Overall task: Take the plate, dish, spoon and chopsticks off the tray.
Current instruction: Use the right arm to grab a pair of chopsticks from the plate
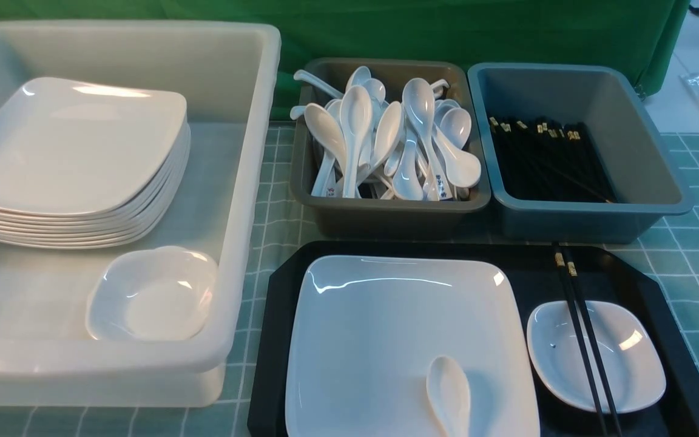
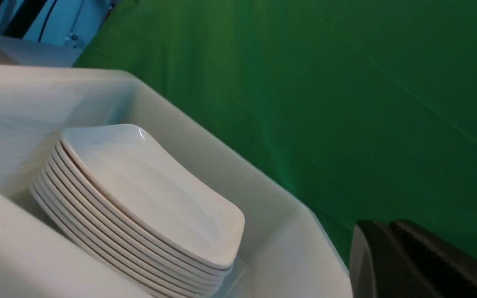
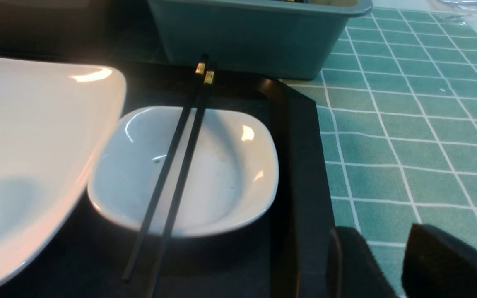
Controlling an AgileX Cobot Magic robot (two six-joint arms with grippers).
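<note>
The black tray point(image 1: 531, 273) lies at the near centre. On it sits the large white plate point(image 1: 386, 321), with the white spoon point(image 1: 449, 394) lying on its near part. The small dish point(image 1: 628, 358) is at the tray's right, and the black chopsticks point(image 1: 578, 331) lie across it. Neither gripper shows in the front view. In the right wrist view my right gripper point(image 3: 381, 231) is open and empty, over the tablecloth just outside the tray's rim point(image 3: 304, 165), near the dish point(image 3: 222, 174), chopsticks point(image 3: 188, 155) and plate point(image 3: 35, 145). My left gripper point(image 2: 383, 225) is shut and empty.
A white tub point(image 1: 252, 152) at left holds a stack of plates point(image 1: 70, 152) and a small dish point(image 1: 155, 294). A grey tub point(image 1: 386, 221) behind the tray holds several spoons. A blue-grey tub point(image 1: 628, 139) holds chopsticks. The left wrist view shows the plate stack point(image 2: 151, 198).
</note>
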